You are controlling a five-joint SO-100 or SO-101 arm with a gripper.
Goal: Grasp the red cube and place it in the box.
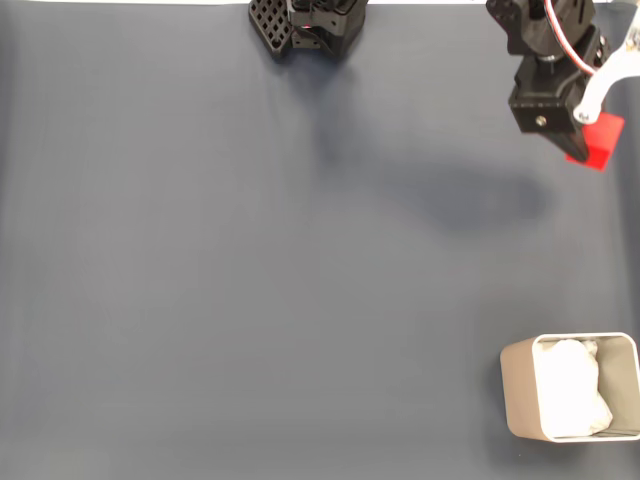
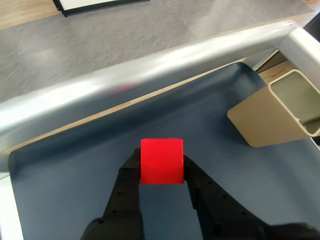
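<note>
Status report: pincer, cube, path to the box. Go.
Pincer shut on the red cube, held off the mat. Box apart, at lower right in the fixed view, white lining inside. Blue mat between them bare.

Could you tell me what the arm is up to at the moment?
The pincer is shut on the red cube and holds it above the dark blue mat, at the top right of the fixed view. The box sits at that view's bottom right, apart from the arm, with white lining inside. The cube is not in it yet.
</note>
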